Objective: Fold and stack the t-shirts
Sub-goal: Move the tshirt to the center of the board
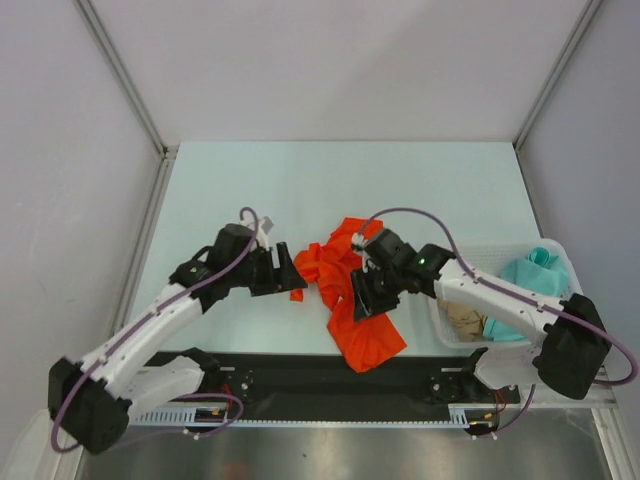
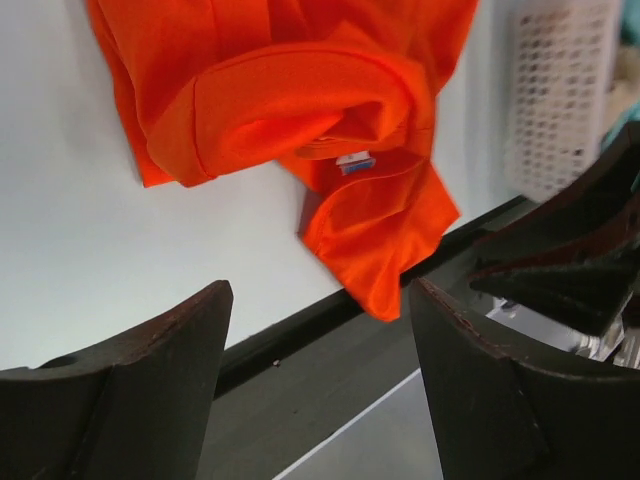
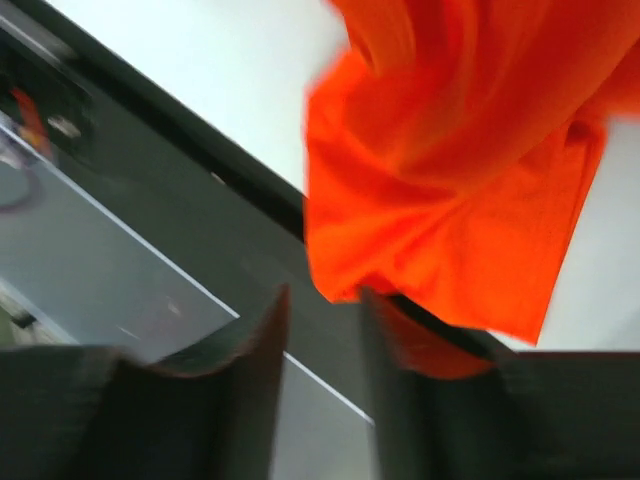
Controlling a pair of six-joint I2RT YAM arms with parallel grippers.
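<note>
Pale table [image 1: 300,180] with orange shirt [image 1: 352,300] bunched between left pincer [image 1: 288,272], wide apart, and right pincer [image 1: 366,297], a little apart.

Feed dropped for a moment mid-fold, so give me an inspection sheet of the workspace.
Surface: pale table, black rail along the near edge.
Job's things: orange shirt crumpled mid-table, unfolded; teal shirt and beige shirt in the basket at right.
Clutter: nothing seen.
Grippers: left gripper open, empty, beside the orange shirt; right gripper over it, jaws part open, view blurred, no grip seen.
Cables: purple cables along both arms, no snag seen.
Surroundings: white walls, metal posts.
</note>
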